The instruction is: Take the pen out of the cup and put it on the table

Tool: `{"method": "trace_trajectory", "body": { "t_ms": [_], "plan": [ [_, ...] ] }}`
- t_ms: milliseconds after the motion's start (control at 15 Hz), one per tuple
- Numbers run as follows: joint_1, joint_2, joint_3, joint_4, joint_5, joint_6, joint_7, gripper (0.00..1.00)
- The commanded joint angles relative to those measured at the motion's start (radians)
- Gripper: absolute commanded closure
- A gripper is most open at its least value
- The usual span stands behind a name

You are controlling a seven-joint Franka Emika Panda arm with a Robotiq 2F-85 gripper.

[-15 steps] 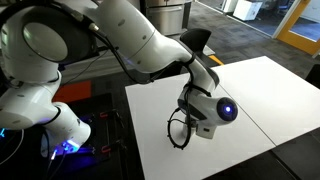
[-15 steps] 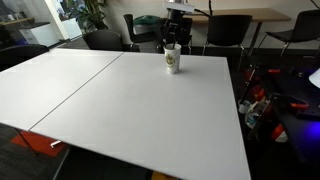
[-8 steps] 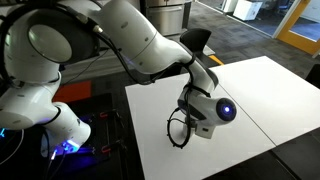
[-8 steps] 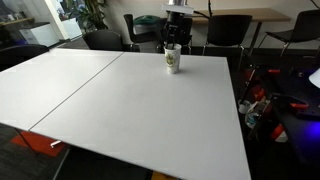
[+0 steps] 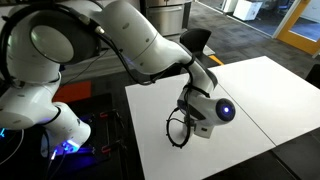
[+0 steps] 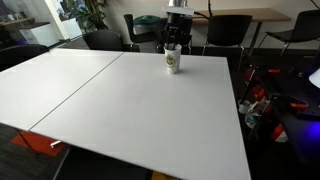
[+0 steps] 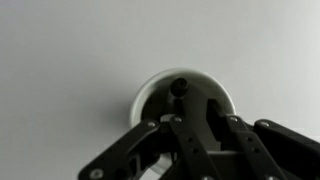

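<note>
In the wrist view the pale cup [image 7: 150,92] stands on the white table [image 7: 60,50], seen from above with its dark inside. The dark pen [image 7: 179,87] stands in the cup, its round top showing. My gripper [image 7: 196,106] reaches down into the cup's mouth, its fingers part open, not closed on the pen. In an exterior view the cup [image 6: 172,61] stands near the table's far edge with the gripper [image 6: 174,42] directly above it. In an exterior view the arm's wrist [image 5: 205,108] hides the cup and the pen.
The large white table [image 6: 130,110] has a thin dark seam running across it. Several black chairs [image 6: 230,32] stand beyond the far edge. The robot base and black cables [image 5: 60,130] sit beside the table's end.
</note>
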Motion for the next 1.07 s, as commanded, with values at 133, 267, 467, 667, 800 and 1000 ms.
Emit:
{"method": "trace_trajectory", "body": {
  "t_ms": [133, 267, 467, 667, 800, 1000],
  "plan": [
    [-0.001, 0.003, -0.006, 0.018, -0.014, -0.071, 0.031, 0.70],
    [-0.005, 0.002, -0.009, 0.023, -0.015, -0.086, 0.031, 0.71],
    [-0.004, 0.003, -0.018, 0.031, -0.024, -0.096, 0.040, 0.71],
    [0.000, 0.001, -0.029, 0.043, -0.045, -0.101, 0.047, 0.70],
    [-0.003, 0.001, -0.031, 0.058, -0.059, -0.112, 0.050, 0.69],
    [-0.006, 0.010, -0.030, 0.085, -0.076, -0.136, 0.052, 0.71]
  ]
}}
